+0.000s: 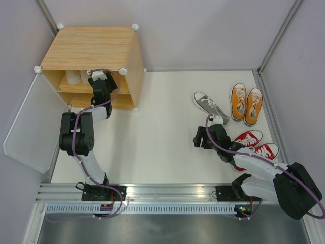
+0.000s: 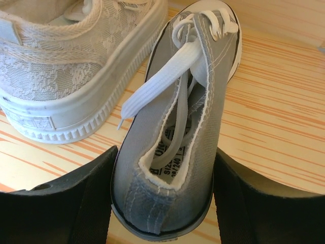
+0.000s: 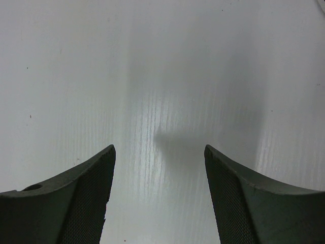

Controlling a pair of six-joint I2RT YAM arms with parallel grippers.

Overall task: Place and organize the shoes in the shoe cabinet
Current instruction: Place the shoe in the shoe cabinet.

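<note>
While our left claw [image 2: 165, 151] pinches the heel of a grey shoe [image 2: 198, 101] on the cabinet [image 1: 91, 48] shelf [image 2: 274, 117], just beside a cream shoe [image 2: 66, 66], our right claw [image 3: 160, 152] hangs spread over the white worktop [image 3: 152, 61], near the second grey shoe [image 1: 209, 105], orange pair [image 1: 246, 103] and red pair [image 1: 256, 145] at right.

Eight shoes [image 1: 210, 105], one cabinet [image 1: 89, 48]
</note>
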